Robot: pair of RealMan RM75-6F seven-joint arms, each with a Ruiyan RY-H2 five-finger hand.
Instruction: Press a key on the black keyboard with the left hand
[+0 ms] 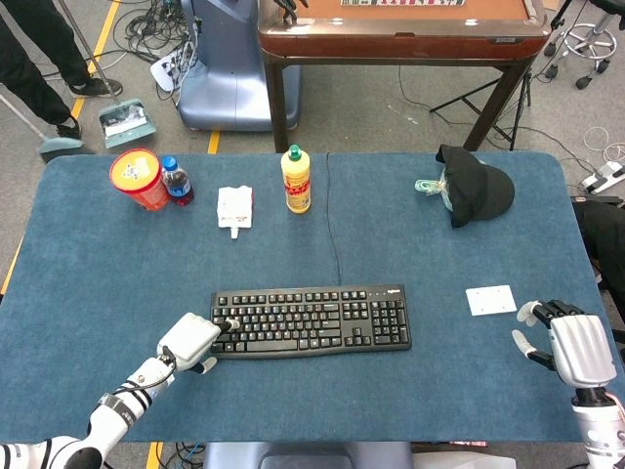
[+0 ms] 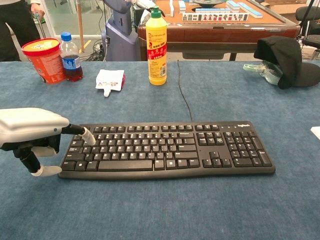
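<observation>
The black keyboard lies flat at the table's front centre, also in the chest view. My left hand sits at its left end, holding nothing. One finger is stretched out, and its white fingertip is over the upper-left keys. The other fingers are curled under the palm. I cannot tell whether the tip presses a key or hovers just above it. My right hand hovers near the table's right front edge, fingers apart and empty.
Along the back stand a red cup, a cola bottle, a white packet and a yellow bottle. A black cap lies back right and a white card right of the keyboard. The keyboard cable runs to the far edge.
</observation>
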